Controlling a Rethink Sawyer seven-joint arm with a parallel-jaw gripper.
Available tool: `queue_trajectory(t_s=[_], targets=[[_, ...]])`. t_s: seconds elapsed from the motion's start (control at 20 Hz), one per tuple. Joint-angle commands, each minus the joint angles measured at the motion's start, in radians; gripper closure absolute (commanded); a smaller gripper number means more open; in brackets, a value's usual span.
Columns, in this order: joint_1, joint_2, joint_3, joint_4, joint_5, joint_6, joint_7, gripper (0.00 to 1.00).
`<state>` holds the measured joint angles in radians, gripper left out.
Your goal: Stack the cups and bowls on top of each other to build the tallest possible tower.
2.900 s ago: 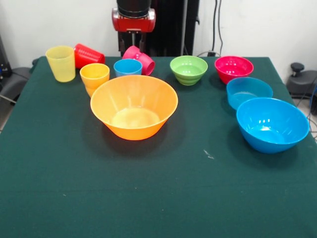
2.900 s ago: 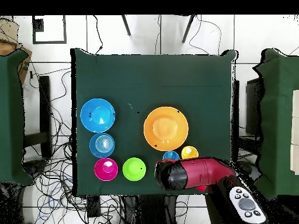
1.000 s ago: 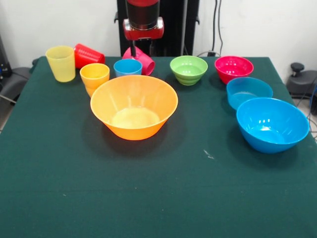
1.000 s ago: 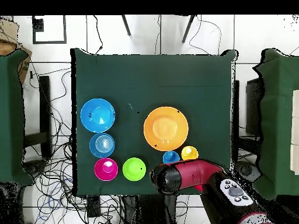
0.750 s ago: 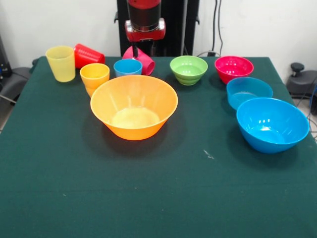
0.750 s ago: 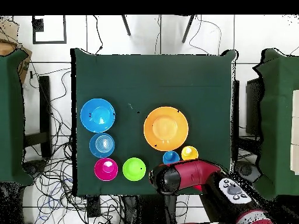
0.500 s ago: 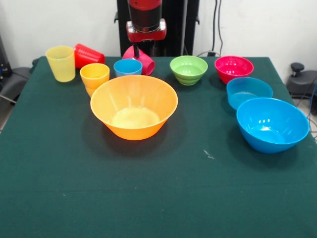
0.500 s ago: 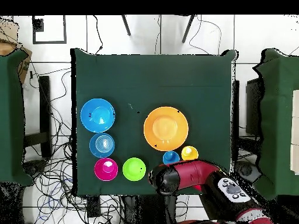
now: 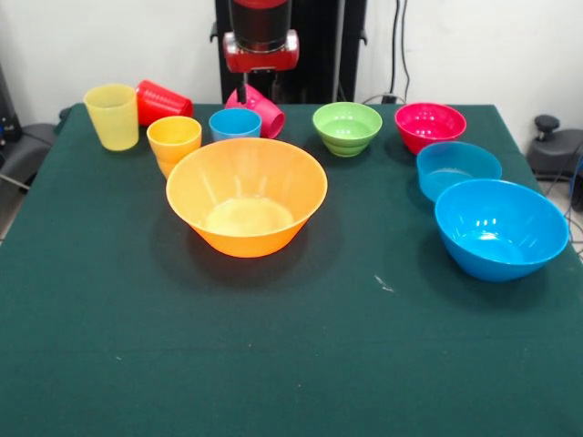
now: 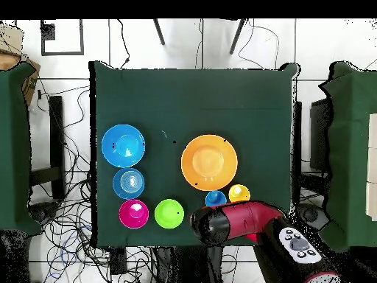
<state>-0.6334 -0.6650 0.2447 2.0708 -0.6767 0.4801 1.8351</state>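
Note:
The large orange bowl [image 9: 246, 196] stands mid-table, and it also shows in the overhead view [image 10: 209, 163]. Behind it are the yellow cup [image 9: 112, 116], the red cup [image 9: 162, 100] on its side, the orange cup [image 9: 173, 138], the light blue cup [image 9: 234, 123] and the pink cup [image 9: 262, 109] on its side. The green bowl [image 9: 347, 127], magenta bowl [image 9: 429, 126], small blue bowl [image 9: 457, 168] and large blue bowl [image 9: 500, 228] stand to the right. Each rests on the table by itself. My gripper [image 9: 258, 86] hangs just above the pink cup.
The table has a dark green cloth [image 9: 291, 346]. In the overhead view my red arm [image 10: 239, 221] covers the pink, red and yellow cups at the table's bottom edge. Cables lie on the floor around the table.
Since the earliest frame my gripper has shifted a little to the right over the pink cup. It has also come down a little. No cup or bowl has moved.

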Motion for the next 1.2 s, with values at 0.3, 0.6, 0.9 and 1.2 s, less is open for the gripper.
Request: queue_trajectory(t_s=[0.3, 0.6, 0.9, 1.2], targets=[[0.03, -0.073, 0.032, 0.007, -0.058, -0.064, 0.006, 0.0], [0.062, 0.036, 0.011, -0.077, -0.086, -0.11, 0.042, 0.0], [0.048, 0.066, 0.018, -0.105, -0.073, -0.101, 0.022, 0.0], [0.047, 0.087, 0.018, -0.128, -0.081, -0.117, 0.018, 0.0]])
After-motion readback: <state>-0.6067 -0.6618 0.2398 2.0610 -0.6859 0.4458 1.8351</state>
